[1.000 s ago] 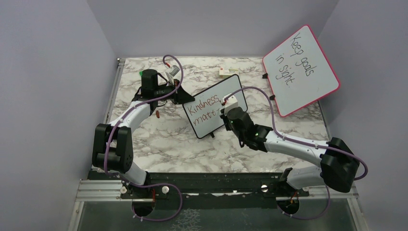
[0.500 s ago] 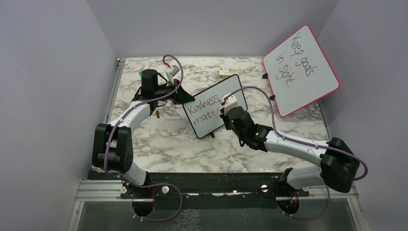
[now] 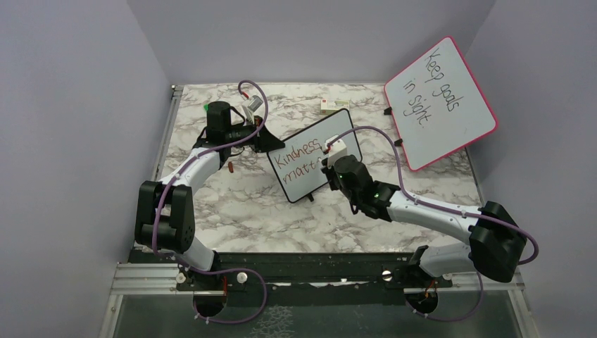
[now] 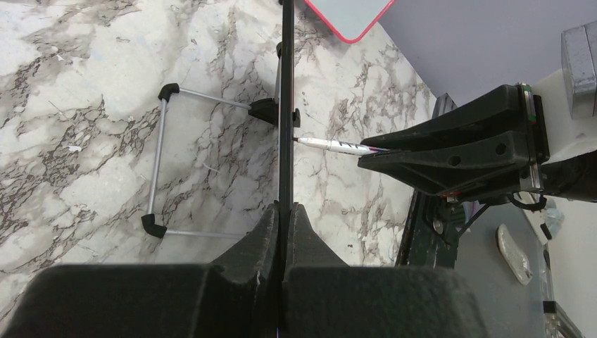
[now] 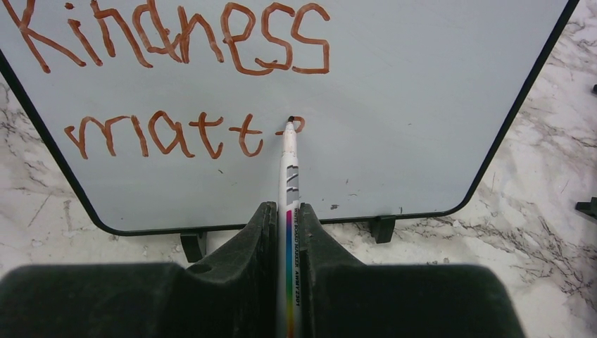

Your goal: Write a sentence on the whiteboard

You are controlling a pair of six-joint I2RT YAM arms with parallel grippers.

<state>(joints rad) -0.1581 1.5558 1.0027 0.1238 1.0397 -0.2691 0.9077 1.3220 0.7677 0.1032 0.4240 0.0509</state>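
Note:
The small black-framed whiteboard stands tilted mid-table; it fills the right wrist view and shows edge-on in the left wrist view. The sentence reads "Kindness" and below it "matt" with a started fifth letter, in red-brown. My right gripper is shut on a white marker; the marker's tip touches the board at that fifth letter. My left gripper is shut on the whiteboard's edge, at its upper left corner in the top view.
A larger pink-framed board reading "Keep goals in sight" leans at the back right. A small white and red box lies behind the whiteboard. A small red-brown cap lies under the left arm. The whiteboard's wire stand rests on the marble.
The right gripper and marker have shifted slightly at the end of "matt". The left arm and the board have not moved.

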